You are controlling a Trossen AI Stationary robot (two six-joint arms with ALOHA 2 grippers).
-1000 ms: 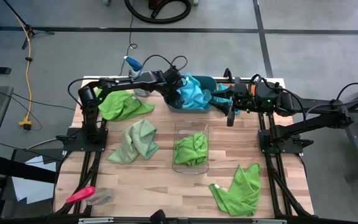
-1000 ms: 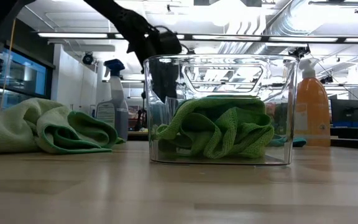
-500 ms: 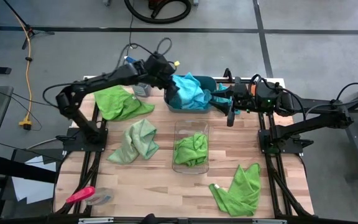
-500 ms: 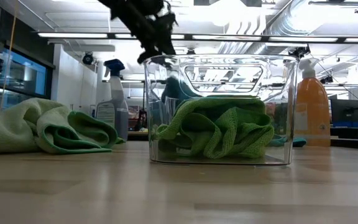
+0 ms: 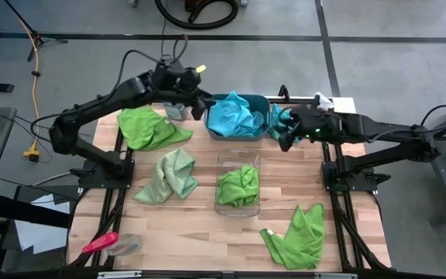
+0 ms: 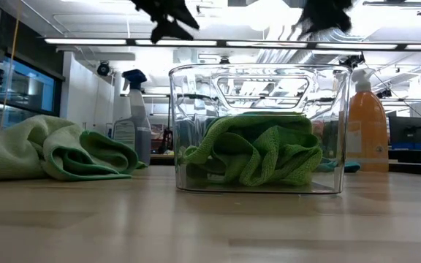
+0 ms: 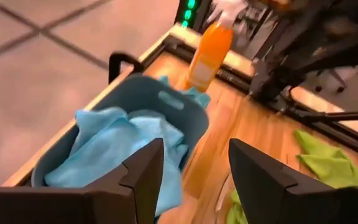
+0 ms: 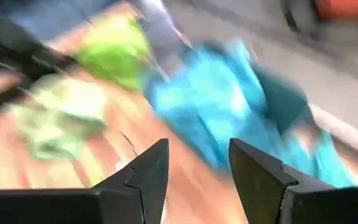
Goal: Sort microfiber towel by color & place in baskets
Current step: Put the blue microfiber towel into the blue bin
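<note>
Your left tool [image 5: 200,103] hung open and empty beside the blue tub [image 5: 259,101] full of blue towels [image 5: 232,116]. Your right tool [image 5: 283,139] was open too. Green towels [image 5: 240,186] sat in the clear bin [image 5: 238,158].

Bright, even ceiling-strip light; heavy motion blur in right wrist view.

blue towels [image 5: 235,116] heaped in teal tub [image 5: 259,101] | green towel [image 5: 238,186] in clear bin [image 5: 238,159] | 3 green, seemingly, loose on tbl
</note>
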